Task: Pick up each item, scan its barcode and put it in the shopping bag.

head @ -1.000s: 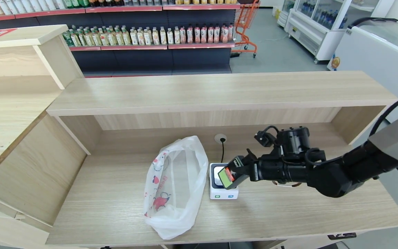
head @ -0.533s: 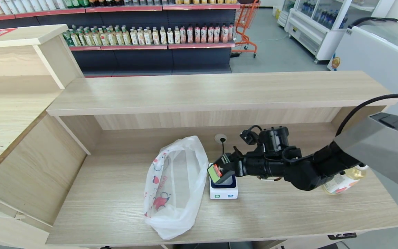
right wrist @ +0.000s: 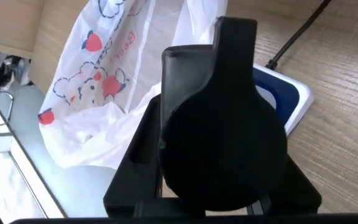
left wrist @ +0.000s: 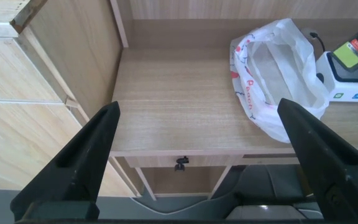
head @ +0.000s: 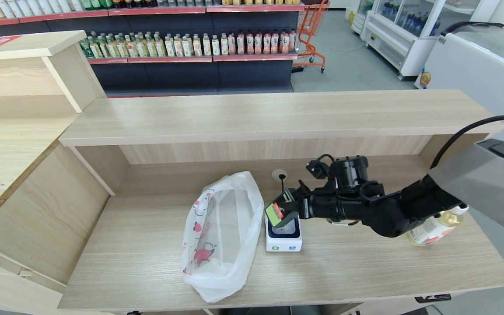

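Currently right claw (head: 283, 209) clamps a green item (head: 272, 214) above the scanner (head: 283, 244); left claw (left wrist: 199, 104) gapes wide.

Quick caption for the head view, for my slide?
Right claw holds a small green item over the scanner, beside the shopping bag on the counter.

Bare counter (head: 125, 262) lies left of the shopping bag (head: 221, 236); the scanner (head: 283, 239) stands just beside it, perhaps touching.
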You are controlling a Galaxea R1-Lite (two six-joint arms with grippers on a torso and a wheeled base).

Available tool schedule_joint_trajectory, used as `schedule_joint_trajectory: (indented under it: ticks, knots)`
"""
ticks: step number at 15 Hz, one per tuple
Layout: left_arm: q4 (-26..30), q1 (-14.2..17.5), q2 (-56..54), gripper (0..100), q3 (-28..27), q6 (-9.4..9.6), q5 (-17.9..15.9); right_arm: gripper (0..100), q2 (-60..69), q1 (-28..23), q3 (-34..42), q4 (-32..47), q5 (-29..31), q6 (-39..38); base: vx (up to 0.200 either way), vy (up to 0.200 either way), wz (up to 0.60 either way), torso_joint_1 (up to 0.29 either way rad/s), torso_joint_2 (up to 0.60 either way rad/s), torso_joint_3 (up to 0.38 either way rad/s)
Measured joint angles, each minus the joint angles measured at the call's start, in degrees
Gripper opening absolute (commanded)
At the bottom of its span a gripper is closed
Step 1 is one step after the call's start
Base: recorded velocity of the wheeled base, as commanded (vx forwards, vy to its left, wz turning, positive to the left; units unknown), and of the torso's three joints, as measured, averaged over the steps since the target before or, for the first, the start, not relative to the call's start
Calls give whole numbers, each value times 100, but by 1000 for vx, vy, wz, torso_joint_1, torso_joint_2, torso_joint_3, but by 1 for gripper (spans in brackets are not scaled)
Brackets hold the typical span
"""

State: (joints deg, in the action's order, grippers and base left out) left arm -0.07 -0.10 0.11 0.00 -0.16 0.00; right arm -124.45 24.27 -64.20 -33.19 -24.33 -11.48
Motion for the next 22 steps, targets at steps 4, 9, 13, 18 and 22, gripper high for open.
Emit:
schedule_joint_trajectory:
  ticks: [4,9,13,18,22]
  knots:
    - [0,0,0,100,0,0,0,0,1307,-488,500,134,257,-67,0,0,0,0,0,0]
    - [0,0,0,100,0,0,0,0,2889,-1275,1781,187,323,-4,0,0,0,0,0,0]
    - [0,0,0,100,0,16,0,0,3201,-1380,2395,123,472,361,-50,0,0,1,2,-1]
    - [0,0,0,100,0,13,0,0,3579,-1201,3145,-452,553,725,-200,0,0,-1,1,1]
    - [2,-1,0,100,0,11,0,0,3669,-1085,3173,-455,547,724,0,50,0,-4,-2,3]
